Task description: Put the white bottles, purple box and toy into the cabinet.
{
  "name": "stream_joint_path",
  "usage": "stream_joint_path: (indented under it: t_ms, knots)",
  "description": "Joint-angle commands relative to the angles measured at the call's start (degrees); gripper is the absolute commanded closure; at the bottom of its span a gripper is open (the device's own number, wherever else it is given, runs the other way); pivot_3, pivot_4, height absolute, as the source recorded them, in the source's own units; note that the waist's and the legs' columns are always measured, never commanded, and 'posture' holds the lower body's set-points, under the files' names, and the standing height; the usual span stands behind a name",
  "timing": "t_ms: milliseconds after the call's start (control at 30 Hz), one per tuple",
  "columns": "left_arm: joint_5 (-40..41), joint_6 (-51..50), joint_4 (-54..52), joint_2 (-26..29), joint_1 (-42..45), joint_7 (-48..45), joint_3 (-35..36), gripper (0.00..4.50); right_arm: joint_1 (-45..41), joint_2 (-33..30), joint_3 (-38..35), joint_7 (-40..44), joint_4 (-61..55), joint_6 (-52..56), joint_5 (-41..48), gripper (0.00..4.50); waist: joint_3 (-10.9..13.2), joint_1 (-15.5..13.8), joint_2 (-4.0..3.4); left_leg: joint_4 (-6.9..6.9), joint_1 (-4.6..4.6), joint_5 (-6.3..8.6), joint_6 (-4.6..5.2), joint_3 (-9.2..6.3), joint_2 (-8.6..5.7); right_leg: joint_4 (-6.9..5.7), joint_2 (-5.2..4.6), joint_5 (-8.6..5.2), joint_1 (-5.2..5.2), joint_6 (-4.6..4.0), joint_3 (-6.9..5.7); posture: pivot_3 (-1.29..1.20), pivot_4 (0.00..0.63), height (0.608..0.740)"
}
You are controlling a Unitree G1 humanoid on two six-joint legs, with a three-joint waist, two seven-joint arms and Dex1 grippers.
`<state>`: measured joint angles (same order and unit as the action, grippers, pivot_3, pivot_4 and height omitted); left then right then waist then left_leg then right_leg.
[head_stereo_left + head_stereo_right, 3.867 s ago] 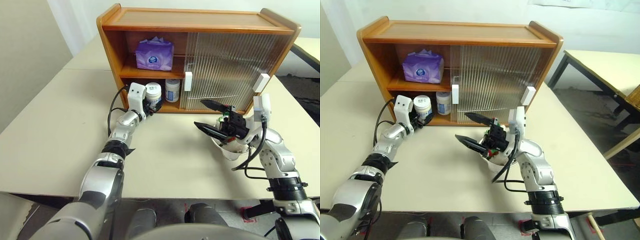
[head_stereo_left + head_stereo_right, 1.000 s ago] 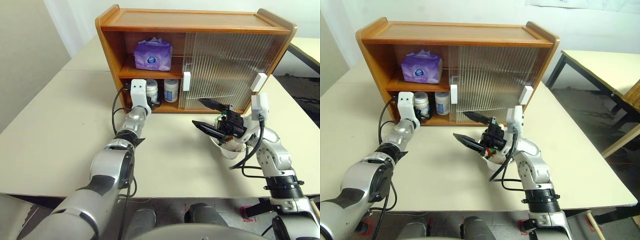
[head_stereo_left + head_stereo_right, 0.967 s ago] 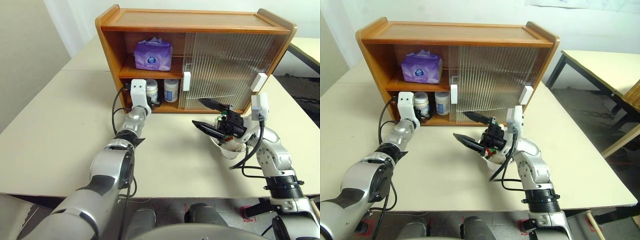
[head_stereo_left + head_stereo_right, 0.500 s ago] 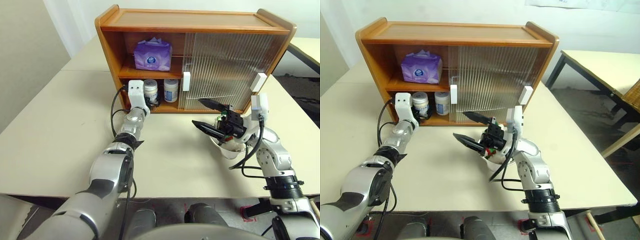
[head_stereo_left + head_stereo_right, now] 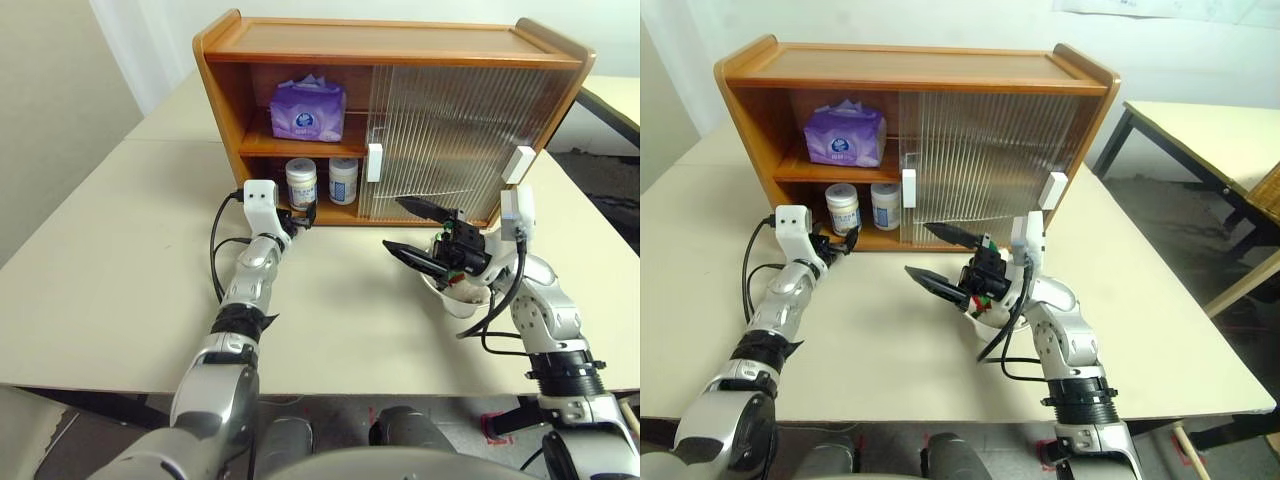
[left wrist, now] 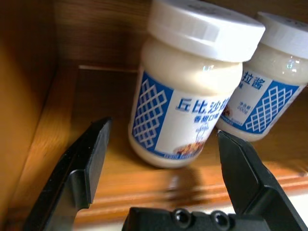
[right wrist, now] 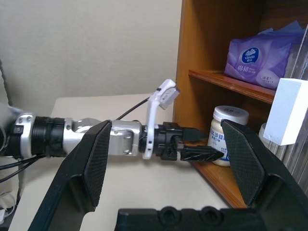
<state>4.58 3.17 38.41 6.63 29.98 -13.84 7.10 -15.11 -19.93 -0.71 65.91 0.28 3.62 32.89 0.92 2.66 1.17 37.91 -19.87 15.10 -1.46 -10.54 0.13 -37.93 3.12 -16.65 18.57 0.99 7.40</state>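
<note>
Nearest me on the right, my right gripper (image 5: 418,232) hangs with its fingers spread wide and empty, pointing left. Directly under and behind it sits the shiny bowl (image 5: 455,297), and tucked inside, just right of my fingers, I can make out a bit of red and green that I take to be the toy (image 5: 457,264). It lies closest to this hand, so I judge the next pick calls for the right arm to turn back and down into the bowl.

Farther off on the left, my left gripper (image 6: 161,144) stands open and empty at the cabinet (image 5: 224,90) mouth. The two white bottles (image 6: 192,89) stand upright just beyond it on the lower shelf, side by side, with blue lattice labels in Chinese characters. Above sits the purple box (image 7: 266,60), marked "Vinda".
</note>
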Motion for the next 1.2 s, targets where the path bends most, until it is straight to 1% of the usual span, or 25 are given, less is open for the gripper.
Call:
stream_joint_path:
  t_ms: [33, 167, 267, 367, 500, 633, 900, 1033, 1100, 1200]
  knots:
    - [1.06, -4.34, -6.61, -0.10, -3.76, -3.64, -2.48, 0.01, 0.07, -0.25, 0.40, 0.17, -0.07, -0.28, -0.55, 0.00, 0.00, -0.02, 0.00, 0.00, 0.00, 0.00, 0.00, 0.00, 0.00, 0.00, 0.00, 0.01, 0.00, -0.02, 0.00, -0.11, 0.000, 0.740]
    - [1.83, -6.49, -13.15, 1.18, -7.95, -6.95, -3.95, 0.01, 0.07, -0.45, 0.29, 0.28, -0.06, -0.16, -0.43, 0.00, 0.00, -0.13, 0.00, -0.01, 0.00, 0.01, 0.00, 0.00, 0.00, 0.00, 0.00, 0.08, 0.00, -0.19, 0.00, -0.11, 0.000, 0.740]
    - [6.03, -5.80, -18.08, 1.70, -10.83, -15.04, -5.25, 0.01, 0.11, -0.59, 0.29, 0.33, 0.04, -0.11, -0.45, 0.00, 0.00, -0.17, 0.00, -0.03, 0.00, 0.01, 0.00, -0.01, 0.02, -0.01, 0.00, 0.15, 0.02, -0.33, 0.00, -0.11, 0.000, 0.740]
    - [7.41, -4.65, -21.50, 4.22, -13.26, -24.20, -8.62, 0.01, 0.30, -0.70, 0.38, 0.47, 0.13, -0.06, -0.41, 0.00, 0.00, -0.28, 0.00, -0.03, 0.01, 0.02, -0.01, -0.01, 0.02, -0.02, -0.01, 0.15, 0.02, -0.37, 0.01, -0.10, 0.000, 0.740]
    - [9.67, -8.58, -23.12, 6.40, -13.89, -30.61, -10.99, 0.01, 0.16, -0.87, 0.32, 0.72, 0.33, 0.06, -0.33, 0.00, 0.00, -0.44, 0.00, -0.03, 0.02, 0.03, -0.03, -0.02, 0.04, -0.07, -0.01, 0.15, 0.03, -0.44, 0.01, -0.10, 0.000, 0.740]
    - [10.07, -11.61, -23.29, 7.00, -12.72, -33.62, -13.03, 0.01, -0.39, -1.24, 0.00, 1.15, 0.69, 0.09, -0.22, 0.00, 0.00, -0.50, 0.00, -0.02, 0.02, 0.03, -0.03, -0.03, 0.05, -0.08, -0.03, 0.16, 0.03, -0.45, 0.02, -0.10, 0.000, 0.740]
    - [9.24, -10.12, -22.76, 5.63, -10.90, -34.67, -15.16, 0.01, -0.41, -2.67, -1.20, 2.12, 1.11, -0.23, 0.14, 0.00, 0.00, -0.46, 0.00, -0.03, 0.00, 0.04, -0.03, -0.03, 0.05, -0.07, -0.04, 0.13, 0.05, -0.41, 0.04, -0.11, 0.000, 0.740]
    - [10.34, -5.78, -24.21, 5.28, -12.11, -35.20, -13.96, 0.01, -0.16, -3.14, -1.56, 2.32, 1.28, -0.38, 0.19, 0.00, 0.00, -0.34, -0.01, -0.06, 0.00, 0.04, -0.03, -0.03, 0.05, -0.07, -0.04, 0.09, 0.06, -0.37, 0.05, -0.11, 0.000, 0.740]
    - [10.25, -3.06, -24.55, 5.82, -12.79, -35.22, -13.20, 0.01, -0.03, -3.31, -1.64, 2.47, 1.39, -0.43, 0.18, 0.00, 0.00, -0.33, -0.01, -0.08, 0.01, 0.04, -0.03, -0.03, 0.05, -0.07, -0.04, -0.04, 0.06, -0.16, 0.05, -0.11, 0.000, 0.740]
    - [10.12, 2.61, -26.38, 8.40, -14.25, -37.07, -12.04, 0.01, -0.16, -3.67, -1.82, 2.90, 1.86, -0.38, 0.21, 0.00, 0.00, -0.30, -0.01, -0.09, 0.02, 0.04, -0.03, -0.03, 0.06, -0.07, -0.04, -0.09, 0.06, -0.07, 0.05, -0.09, 0.000, 0.740]
